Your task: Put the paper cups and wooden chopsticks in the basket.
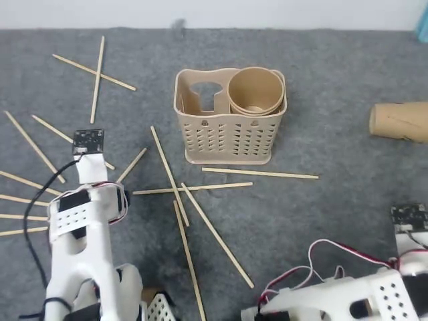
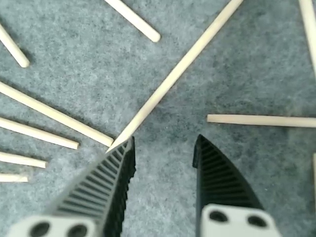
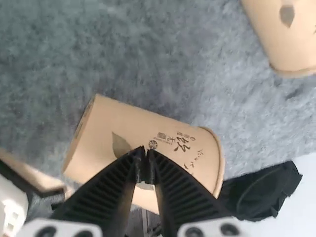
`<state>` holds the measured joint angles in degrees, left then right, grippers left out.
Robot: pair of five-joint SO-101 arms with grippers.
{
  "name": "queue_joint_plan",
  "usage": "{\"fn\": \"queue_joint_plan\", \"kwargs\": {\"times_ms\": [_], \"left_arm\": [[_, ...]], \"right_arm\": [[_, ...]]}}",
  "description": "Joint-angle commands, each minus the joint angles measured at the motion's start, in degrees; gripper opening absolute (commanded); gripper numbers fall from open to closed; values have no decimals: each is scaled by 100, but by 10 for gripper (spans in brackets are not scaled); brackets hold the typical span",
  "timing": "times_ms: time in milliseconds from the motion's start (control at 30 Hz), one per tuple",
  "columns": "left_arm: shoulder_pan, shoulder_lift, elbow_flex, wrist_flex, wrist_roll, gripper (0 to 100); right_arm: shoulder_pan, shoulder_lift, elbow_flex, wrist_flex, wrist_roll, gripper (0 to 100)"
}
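While chopsticks ring the basket, one cup lies apart — sideways.

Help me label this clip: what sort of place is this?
Probably a robot lab tabletop, staged for practice: grey carpet-like mat, wooden chopsticks scattered around a beige basket, and two white robot arms.

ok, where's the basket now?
High view: the basket stands upright near the centre, toward the far side, a paper cup in its right compartment, a chopstick lying just in front.

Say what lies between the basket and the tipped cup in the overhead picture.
Nothing: in the high view, bare grey carpet runs from the basket to the cup.
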<state>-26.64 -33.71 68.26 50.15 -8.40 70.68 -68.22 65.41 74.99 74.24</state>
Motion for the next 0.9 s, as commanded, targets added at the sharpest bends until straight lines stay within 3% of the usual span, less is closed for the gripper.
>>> {"fn": "queue_joint_plan", "kwargs": {"times_ms": [0,233,333,400,533,733,867], "left_arm": [[0,-176,-22,-97,-26,184],[0,-176,-22,-97,-26,184],[0,-176,-22,-97,-26,184],[0,-176,-22,-97,-26,184],[0,-176,-22,-97,-26,184],[0,-176,-31,-97,-26,184],[0,-176,-31,-97,-26,184]], "right_arm": [[-347,4,-18,-268,-475,9],[-1086,4,-211,-532,-1327,9],[-1095,4,-730,127,-1442,9],[-998,4,-1134,1042,-1108,9],[-400,4,-1644,2659,316,9],[813,4,-1679,2756,1793,9],[804,4,-1538,2668,1987,9]]}}
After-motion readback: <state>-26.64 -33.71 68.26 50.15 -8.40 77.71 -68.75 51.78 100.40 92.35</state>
